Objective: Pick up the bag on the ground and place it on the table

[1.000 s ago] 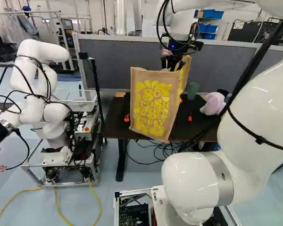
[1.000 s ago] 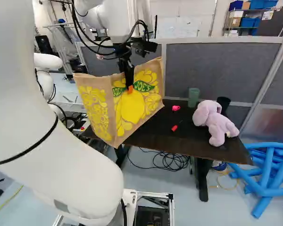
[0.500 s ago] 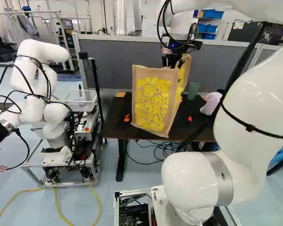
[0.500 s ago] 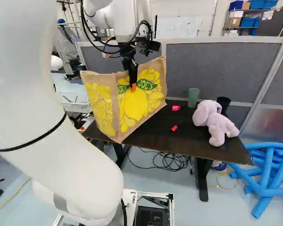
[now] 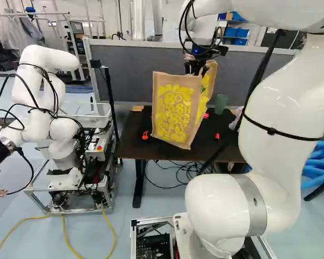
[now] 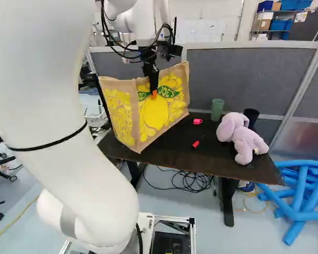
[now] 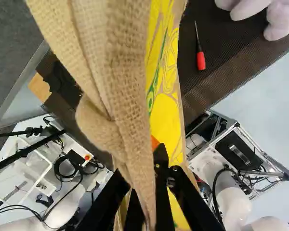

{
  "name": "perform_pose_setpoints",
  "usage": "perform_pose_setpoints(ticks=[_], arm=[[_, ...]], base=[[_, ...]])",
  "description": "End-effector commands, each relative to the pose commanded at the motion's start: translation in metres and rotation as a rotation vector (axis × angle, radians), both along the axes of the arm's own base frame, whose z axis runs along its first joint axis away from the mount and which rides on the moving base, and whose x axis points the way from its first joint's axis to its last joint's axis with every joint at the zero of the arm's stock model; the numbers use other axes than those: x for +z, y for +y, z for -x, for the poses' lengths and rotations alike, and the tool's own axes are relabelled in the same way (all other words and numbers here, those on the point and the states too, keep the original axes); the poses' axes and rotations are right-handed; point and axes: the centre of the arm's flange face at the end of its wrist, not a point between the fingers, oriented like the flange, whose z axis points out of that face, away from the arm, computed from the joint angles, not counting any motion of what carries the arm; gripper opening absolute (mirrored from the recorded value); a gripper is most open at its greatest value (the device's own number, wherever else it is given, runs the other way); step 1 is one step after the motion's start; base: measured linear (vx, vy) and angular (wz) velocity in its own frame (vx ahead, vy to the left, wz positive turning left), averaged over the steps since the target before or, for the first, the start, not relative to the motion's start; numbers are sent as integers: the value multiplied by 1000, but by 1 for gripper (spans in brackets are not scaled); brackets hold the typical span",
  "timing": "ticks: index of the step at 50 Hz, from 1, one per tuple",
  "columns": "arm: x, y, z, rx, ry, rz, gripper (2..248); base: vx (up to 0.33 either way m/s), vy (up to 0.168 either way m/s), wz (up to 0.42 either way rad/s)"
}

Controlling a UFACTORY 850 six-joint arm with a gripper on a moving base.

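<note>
The gripper (image 6: 153,92) is grasping the yellow-printed shopping bag (image 6: 161,117), pinching its upper wall between both fingers! The bag is hanging tilted over the dark table (image 6: 222,166) (touching it or not, I cannot tell), while a pink plush toy (image 6: 243,138) is sitting well apart.

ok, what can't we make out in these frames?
- Inside of the tan bag with yellow print: every view, its own walls.
- Black gripper's far finger: right base view, behind the bag's side.
- Bag base touching the dark table or not: both base views, bag's own sides.
- Most of the lavender plush toy: left base view, white arm.
</note>
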Motion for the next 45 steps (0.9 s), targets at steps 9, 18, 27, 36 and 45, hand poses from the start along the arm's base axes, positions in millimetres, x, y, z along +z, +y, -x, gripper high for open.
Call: perform_pose_setpoints(ticks=[9,18,27,36,45], arm=[[0,-2,-16,6,-4,13,21],[0,-3,-29,18,-7,25,21],[0,-3,-37,92,-9,34,21],[0,-3,-38,184,-7,44,21],[0,-4,-38,279,-3,59,21]], base=[[0,0,0],[0,0,0],[0,0,0],[0,0,0],[0,0,0]])
